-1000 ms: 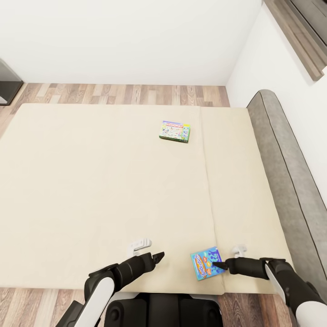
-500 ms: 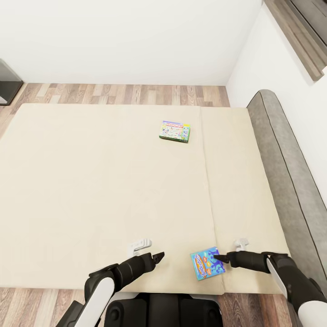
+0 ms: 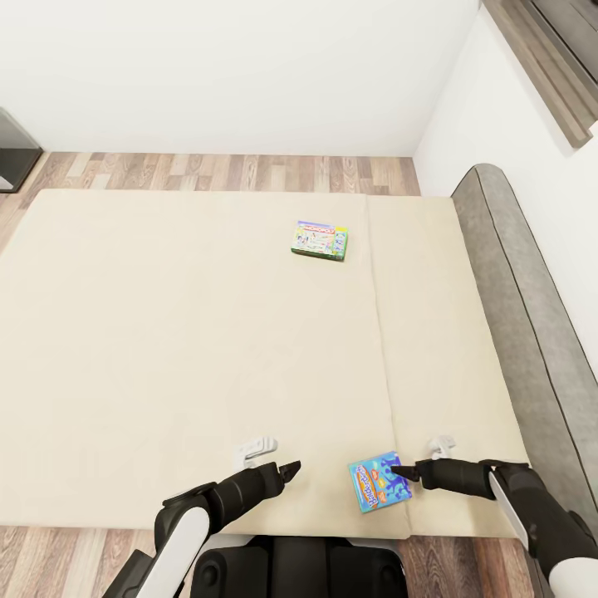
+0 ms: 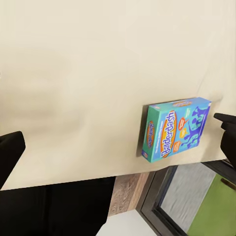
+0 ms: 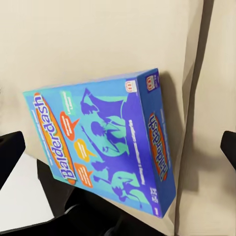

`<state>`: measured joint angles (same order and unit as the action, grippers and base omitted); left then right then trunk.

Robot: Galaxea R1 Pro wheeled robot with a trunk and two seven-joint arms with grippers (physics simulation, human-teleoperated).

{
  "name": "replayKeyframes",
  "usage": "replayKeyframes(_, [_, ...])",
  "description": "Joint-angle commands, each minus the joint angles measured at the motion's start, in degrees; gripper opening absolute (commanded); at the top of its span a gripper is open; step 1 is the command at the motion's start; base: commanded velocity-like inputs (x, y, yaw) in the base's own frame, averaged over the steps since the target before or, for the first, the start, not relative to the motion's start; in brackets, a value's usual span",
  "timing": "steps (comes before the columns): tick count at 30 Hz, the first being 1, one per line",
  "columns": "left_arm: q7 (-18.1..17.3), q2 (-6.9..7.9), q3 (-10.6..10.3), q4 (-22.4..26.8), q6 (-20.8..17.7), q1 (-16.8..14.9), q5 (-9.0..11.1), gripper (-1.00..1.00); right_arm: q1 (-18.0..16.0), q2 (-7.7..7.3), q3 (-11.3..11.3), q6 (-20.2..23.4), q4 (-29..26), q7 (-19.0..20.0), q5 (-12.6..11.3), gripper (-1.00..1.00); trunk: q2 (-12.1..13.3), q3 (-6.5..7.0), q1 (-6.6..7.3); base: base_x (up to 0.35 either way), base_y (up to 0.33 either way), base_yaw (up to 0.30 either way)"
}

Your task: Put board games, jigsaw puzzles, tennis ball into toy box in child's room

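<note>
Two board games lie on the beige bed (image 3: 166,332). The green and white one (image 3: 320,240) rests near the bed's far edge. The blue Balderdash box (image 3: 379,482) (image 4: 174,129) (image 5: 101,147) lies flat near the front edge, beside the cover's seam. My right gripper (image 3: 397,472) is open at the box's right corner; in the right wrist view its fingers stand wide apart on either side of the box. My left gripper (image 3: 291,469) hovers over the bed to the left of the box, open and holding nothing.
A grey padded headboard (image 3: 519,316) runs along the bed's right side against the white wall. Wood floor (image 3: 224,170) lies beyond the bed, with dark furniture (image 3: 12,154) at the far left. The two small white shapes over the cover are parts of my grippers.
My right gripper has shifted slightly away from me along the blue box, toward its far right corner. The left arm and both boxes have stayed still.
</note>
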<state>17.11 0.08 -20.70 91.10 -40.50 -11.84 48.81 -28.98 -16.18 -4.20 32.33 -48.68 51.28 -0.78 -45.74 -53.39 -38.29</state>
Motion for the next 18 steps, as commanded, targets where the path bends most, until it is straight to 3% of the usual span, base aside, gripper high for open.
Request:
replayKeyframes(1, [0.56, 0.01, -0.04, 0.08, -0.11, -0.02, 0.60, 1.00, 0.09, 0.01, -0.10, 0.76, -0.33, 0.19, -0.05, 1.00, -0.04, -0.03, -0.01, 0.000, 0.000, 0.000])
replayKeyframes(18, [0.56, 0.01, -0.02, 0.05, -0.11, -0.02, 0.63, 1.00, 1.52, 0.28, 0.00, 2.25, -1.56, 0.18, 0.15, 1.00, -0.04, -0.03, -0.01, 0.000, 0.000, 0.000])
